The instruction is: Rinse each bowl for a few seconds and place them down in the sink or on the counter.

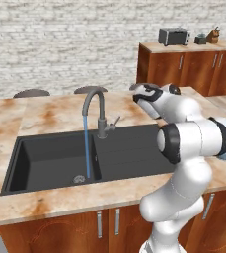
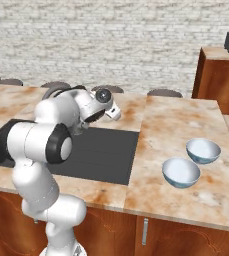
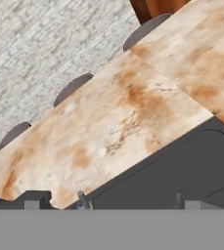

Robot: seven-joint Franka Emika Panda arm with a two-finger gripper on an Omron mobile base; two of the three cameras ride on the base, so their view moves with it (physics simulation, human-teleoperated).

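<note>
Gripper [image 3: 108, 204]: fingers spread wide apart, nothing between them, touching nothing. In the hand view only the two small tips [image 3: 32, 204] show, over the far rim of the sink [image 3: 191, 166] where it meets the counter [image 3: 108, 122]. The hand hangs above the drainboard, just right of the faucet [image 1: 95, 111]; from both base cameras the fingers themselves show beyond the white wrist.

Bowls: two, alike, pale blue-white, both upright on the counter right of the sink. Near bowl [image 2: 181, 172] and far bowl [image 2: 203, 150] sit just beside each other; whether the rims touch cannot be told. Both are well apart from the gripper. In the left base view they are only partly covered by the arm's elbow.

Sink: black, basin at left, flat drainboard at right. Grey gooseneck faucet stands at the far rim between them, a thin blue stream [image 1: 87, 148] falling into the basin near the drain [image 1: 80, 178]. In the right base view the arm blocks most of the basin and the faucet.

Surroundings: dark chair backs [image 1: 31, 92] along the far edge of the counter; brick wall [image 1: 60, 44] behind; far wooden cabinet with a toaster [image 1: 173, 36] and small items too tiny to identify.
</note>
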